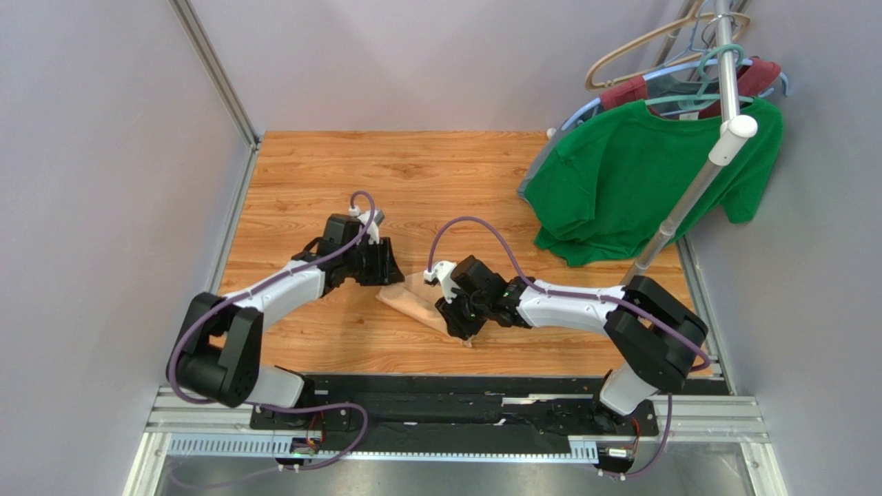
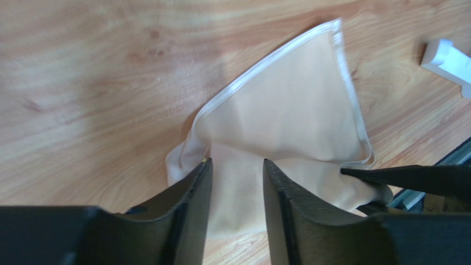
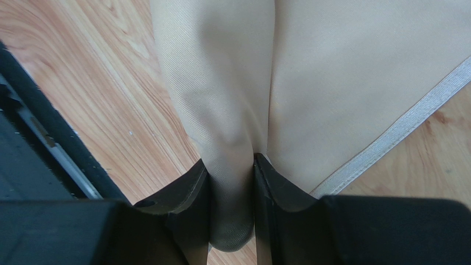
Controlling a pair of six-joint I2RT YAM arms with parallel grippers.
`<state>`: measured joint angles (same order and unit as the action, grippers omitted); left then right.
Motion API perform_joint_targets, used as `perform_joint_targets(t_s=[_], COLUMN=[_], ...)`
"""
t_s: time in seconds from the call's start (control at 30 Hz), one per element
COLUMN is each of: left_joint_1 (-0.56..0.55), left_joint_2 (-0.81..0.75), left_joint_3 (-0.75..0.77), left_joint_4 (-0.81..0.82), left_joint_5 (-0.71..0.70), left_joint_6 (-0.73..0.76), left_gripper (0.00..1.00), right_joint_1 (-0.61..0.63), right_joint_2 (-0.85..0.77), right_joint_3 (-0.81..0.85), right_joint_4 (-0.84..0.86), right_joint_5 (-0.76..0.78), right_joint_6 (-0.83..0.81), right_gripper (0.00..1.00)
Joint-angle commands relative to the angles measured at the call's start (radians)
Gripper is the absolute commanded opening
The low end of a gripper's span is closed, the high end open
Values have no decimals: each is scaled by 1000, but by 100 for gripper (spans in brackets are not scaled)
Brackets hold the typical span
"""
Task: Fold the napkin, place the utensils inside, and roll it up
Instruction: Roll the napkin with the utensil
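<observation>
Top external view: the left gripper (image 1: 385, 265) is seen low over the wooden table (image 1: 414, 176), just beside the left end of the napkin (image 1: 409, 302). From the left wrist, its fingers (image 2: 188, 193) are shown standing apart, with a strip of the peach-tan cloth visible in the gap between them; whether the pads touch it cannot be told. Beyond the fingers the napkin is spread in a folded triangle, its hemmed edges laid flat on the wood. The napkin is found at the middle of the table, between the two grippers, lying as a narrow slanted bundle. At its right end the right gripper (image 1: 463, 329) is set down on it. From the right wrist, a thick rolled fold is seen clamped between the two fingers (image 3: 185, 193), touched on both sides. At the far right a green T-shirt (image 1: 642, 176) is hung on a rack (image 1: 692, 202).
</observation>
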<state>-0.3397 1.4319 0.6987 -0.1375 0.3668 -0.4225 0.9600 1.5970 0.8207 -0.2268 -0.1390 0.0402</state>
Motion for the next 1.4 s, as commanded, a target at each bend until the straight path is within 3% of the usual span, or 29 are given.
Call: perform_joint_targets(t_s=[0.0, 0.13, 0.33, 0.77, 1.0, 1.23, 1.37], left_joint_1=[10, 21, 22, 24, 24, 24, 24], left_joint_2=[-116, -201, -293, -685, -662, -591, -551], left_joint_3=[-13, -68, -189, -409, -386, -386, -387], left_joint_4=[56, 119, 228, 247, 171, 202, 216], left_joint_5=[-57, -92, -104, -229, -230, -183, -181], left_joint_6=[-10, -10, -27, -62, -85, -125, -131], left_gripper=[52, 54, 54, 59, 57, 52, 43], right_joint_1=[-61, -133, -188, -216, -224, -230, -230], right_joint_2=[76, 132, 211, 273, 287, 293, 297], right_joint_3=[-55, -55, -28, 28, 47, 60, 67], right_joint_4=[26, 52, 46, -29, -51, -69, -78], right_joint_5=[-226, -374, -465, -458, -459, -456, -448], right_joint_6=[36, 55, 75, 70, 66, 67, 64], right_gripper=[25, 24, 21, 18, 17, 17, 17])
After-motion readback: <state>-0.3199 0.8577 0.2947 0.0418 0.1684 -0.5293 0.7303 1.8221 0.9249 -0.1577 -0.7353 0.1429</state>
